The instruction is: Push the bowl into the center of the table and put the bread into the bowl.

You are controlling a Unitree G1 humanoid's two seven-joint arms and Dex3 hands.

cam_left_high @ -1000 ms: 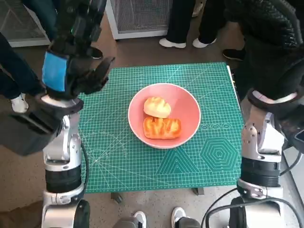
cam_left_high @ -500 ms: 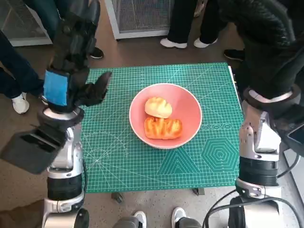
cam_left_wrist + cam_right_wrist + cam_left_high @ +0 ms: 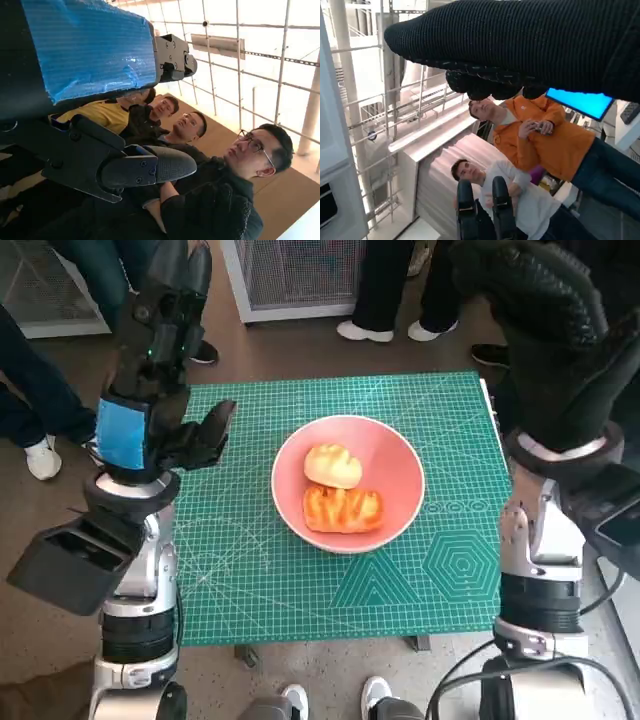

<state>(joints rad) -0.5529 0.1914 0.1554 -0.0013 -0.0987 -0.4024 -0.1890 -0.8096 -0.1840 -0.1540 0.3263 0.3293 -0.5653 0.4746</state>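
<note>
Bowl: pink, upright, near the centre of the green mat that covers the table.

Bread: two pieces, both inside the bowl. Pale round roll toward the bowl's 11 o'clock side; glazed, browner bun at 6 o'clock of the roll, touching it.

Left hand: raised at the mat's 9 o'clock edge, well apart from the bowl. Forearm stands nearly upright below it. Blue-taped back faces the head camera; fingers point up toward 12 o'clock, and the thumb juts out toward the bowl over the mat. Fingers apart, nothing held. The left wrist view shows the tape and a black fingertip with people behind, none touching.

Right hand: black glove, lifted high at the mat's 2 o'clock corner, clear of the table and apart from the bowl. Forearm rises close to vertical beyond the 3 o'clock edge. Nothing shows in the glove; whether its fingers are spread or curled cannot be told. The right wrist view shows the glove with people behind.

Surroundings: legs and shoes of people on the floor at 12 o'clock.
</note>
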